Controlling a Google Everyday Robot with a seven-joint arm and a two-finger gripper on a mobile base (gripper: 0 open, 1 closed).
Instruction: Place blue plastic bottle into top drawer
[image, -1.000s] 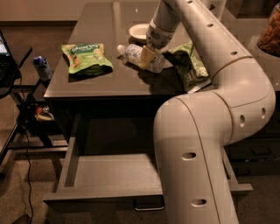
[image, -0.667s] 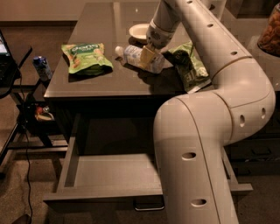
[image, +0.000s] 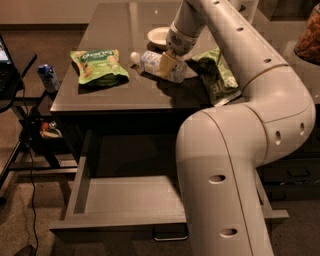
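Still, as before, claw (image: 170, 61) at blue plastic bottle (image: 150, 61) on cabinet top (image: 110, 27).

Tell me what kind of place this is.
Probably an office or lab snack corner: a green snack bag and a blue plastic bottle lie on a glossy cabinet top, its top drawer is pulled open, and the gripper sits at the bottle.

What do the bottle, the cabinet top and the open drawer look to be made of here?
The blue plastic bottle: clear, pale plastic, see-through, white cap. The cabinet top: hard and glossy, perhaps laminate or glass; it mirrors light. The top drawer: matte grey panels, material unclear. The gripper sits at the bottle.
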